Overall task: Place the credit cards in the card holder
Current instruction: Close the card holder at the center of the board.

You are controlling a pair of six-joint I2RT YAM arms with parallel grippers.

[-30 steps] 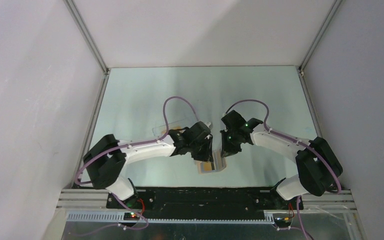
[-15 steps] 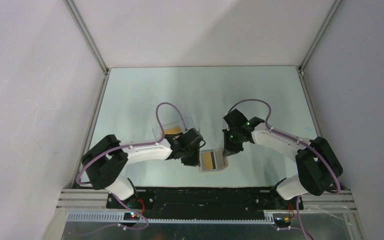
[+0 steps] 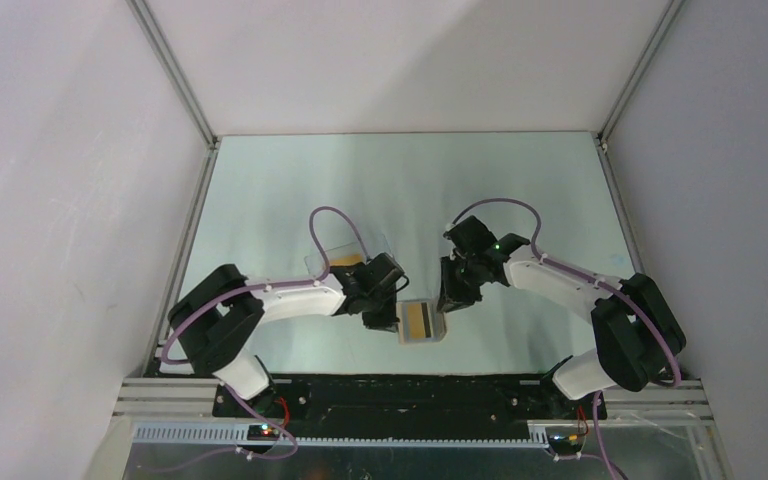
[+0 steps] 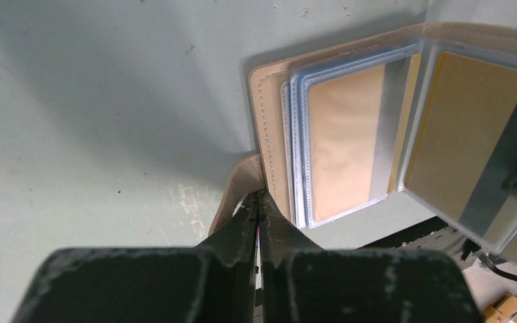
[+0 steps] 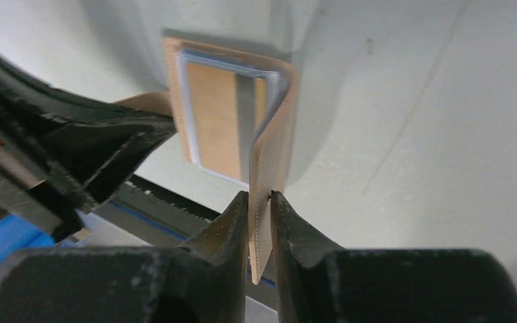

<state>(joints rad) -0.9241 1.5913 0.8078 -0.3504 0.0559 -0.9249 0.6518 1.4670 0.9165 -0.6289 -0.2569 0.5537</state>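
The tan card holder (image 3: pixel 420 322) lies open near the table's front edge, between my two grippers. My left gripper (image 3: pixel 388 312) is shut on the tan strap at its left edge, as the left wrist view (image 4: pixel 259 196) shows. My right gripper (image 3: pixel 449 300) is shut on the raised right cover flap (image 5: pixel 260 200), holding it upright. Orange-yellow credit cards (image 4: pixel 347 134) sit in the blue-edged clear pockets. One card (image 4: pixel 471 148) shows its dark stripe. The holder (image 5: pixel 279 134) stands in an L shape in the right wrist view.
A clear plastic box (image 3: pixel 345 255) with an orange card (image 3: pixel 348 262) in it lies just behind my left arm. The black front rail (image 3: pixel 410 395) runs right below the holder. Grey walls close in the table on three sides.
My left gripper has drawn back slightly to the left and come down at the holder, which still lies open with a striped card showing. My right gripper has shifted slightly left with the flap.
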